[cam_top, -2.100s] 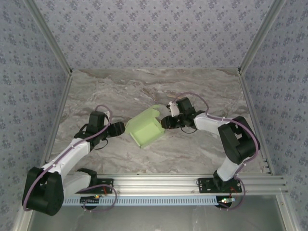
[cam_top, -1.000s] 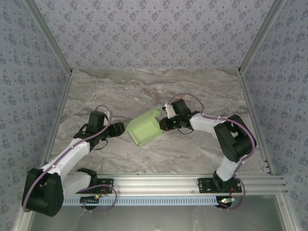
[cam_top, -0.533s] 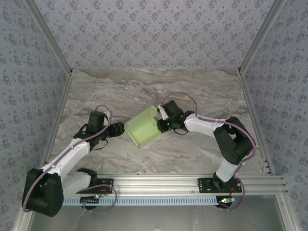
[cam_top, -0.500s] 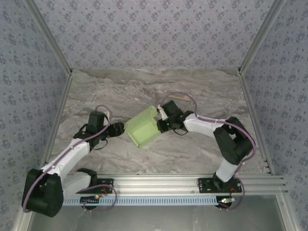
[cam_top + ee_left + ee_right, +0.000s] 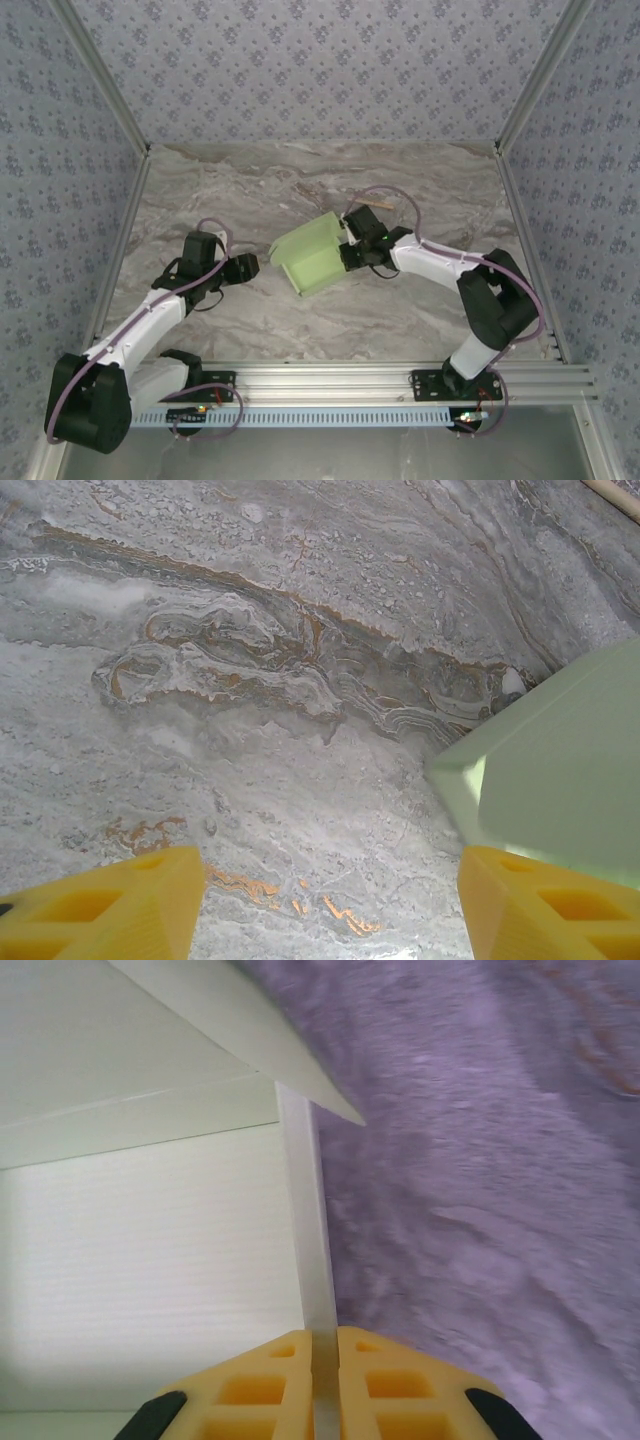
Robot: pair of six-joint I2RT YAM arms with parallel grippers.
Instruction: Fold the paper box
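The paper box (image 5: 312,258), in the middle of the worktop (image 5: 250,190), is half folded, one thin wall pinched in the right fingers (image 5: 250,1380), while the left fingers (image 5: 110,905) are wide and empty beside it; next, that wall probably needs tucking in.

Box blocks the middle
Bare table (image 5: 220,180) lies wide open far and left; the paper box (image 5: 312,255) sits just right of the left gripper (image 5: 251,266), stick (image 5: 366,204) behind it.

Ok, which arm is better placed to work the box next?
Probably left: the left gripper is open and free beside the paper box, while the right gripper is shut on its wall.
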